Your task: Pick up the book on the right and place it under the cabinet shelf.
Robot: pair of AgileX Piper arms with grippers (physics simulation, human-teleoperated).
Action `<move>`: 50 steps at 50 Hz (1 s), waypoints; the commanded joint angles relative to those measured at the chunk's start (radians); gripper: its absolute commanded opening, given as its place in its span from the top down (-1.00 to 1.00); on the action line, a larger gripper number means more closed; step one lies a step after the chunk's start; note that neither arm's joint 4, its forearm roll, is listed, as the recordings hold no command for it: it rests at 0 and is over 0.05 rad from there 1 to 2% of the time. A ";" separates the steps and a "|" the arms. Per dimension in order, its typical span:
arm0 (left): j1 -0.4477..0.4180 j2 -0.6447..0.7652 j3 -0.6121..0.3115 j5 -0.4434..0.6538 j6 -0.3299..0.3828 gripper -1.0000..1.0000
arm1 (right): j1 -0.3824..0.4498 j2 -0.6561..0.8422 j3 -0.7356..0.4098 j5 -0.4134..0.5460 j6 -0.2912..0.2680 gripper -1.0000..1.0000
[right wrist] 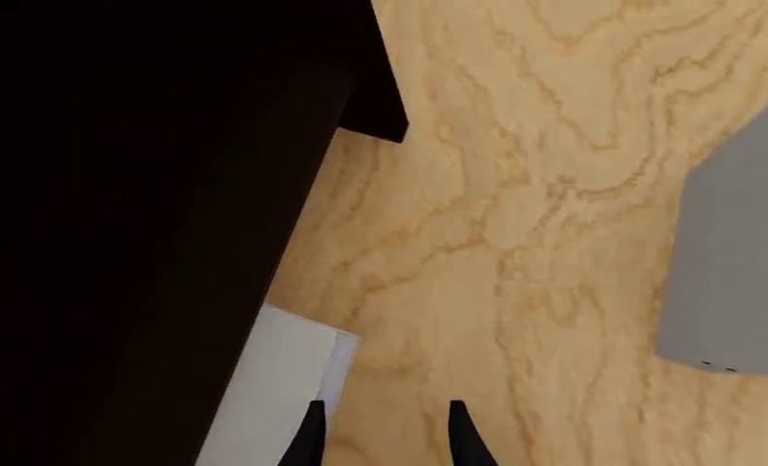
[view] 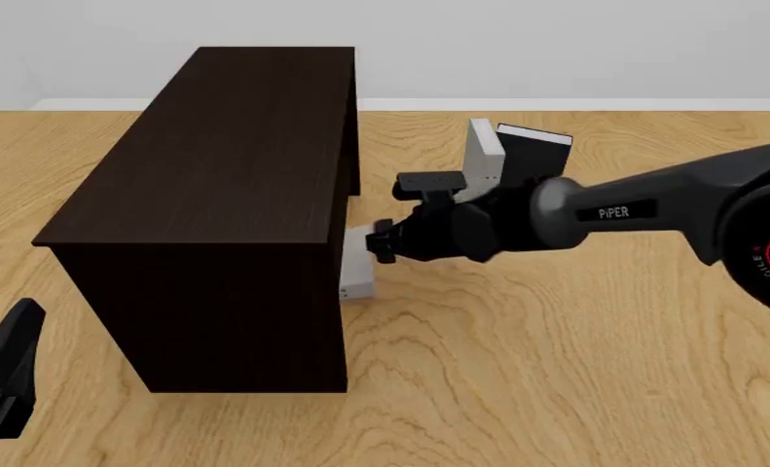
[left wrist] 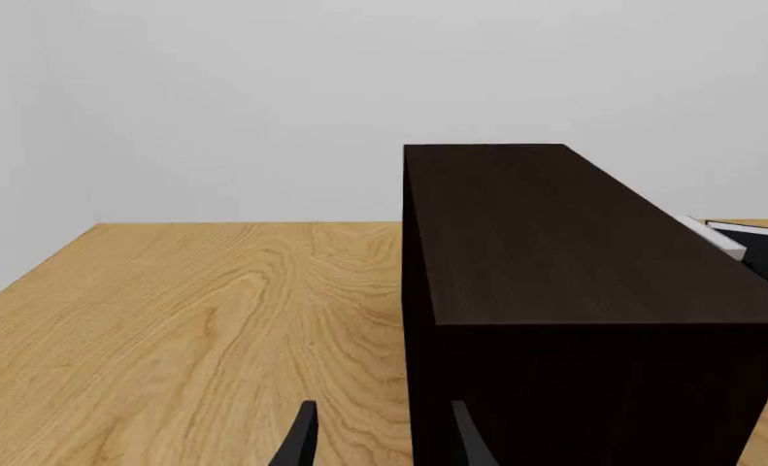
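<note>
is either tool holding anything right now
No. The right tool is open just off the grey book by the cabinet; the left tool is empty.

The book [view: 357,265] lies mostly hidden beneath the cabinet shelf [view: 216,195]; the right claw [view: 382,241] tips are in view beside the book's edge.

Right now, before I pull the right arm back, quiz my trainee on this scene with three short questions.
1. True or false: the left tool holds the book.
2. Where is the book? A: on top of the cabinet shelf. B: flat on the table, partly under the cabinet shelf's right side. C: off the table.
3. Fill in: the right tool is ___, gripping nothing.
Key: 1 false; 2 B; 3 open.
</note>
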 commanded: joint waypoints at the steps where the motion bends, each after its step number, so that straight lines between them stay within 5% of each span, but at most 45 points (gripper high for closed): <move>1: -0.003 -0.001 0.000 -0.003 0.002 -1.00 | 0.072 0.057 -0.032 -0.094 0.063 -1.00; 22: -0.003 -0.001 0.000 -0.003 0.002 -1.00 | 0.090 0.063 -0.031 -0.107 0.074 -1.00; 32: -0.002 -0.001 0.000 -0.003 0.002 -1.00 | -0.014 0.057 -0.017 -0.077 -0.017 -1.00; 50: -0.003 -0.001 0.000 -0.003 0.002 -1.00 | -0.009 -0.116 0.117 -0.112 -0.033 -1.00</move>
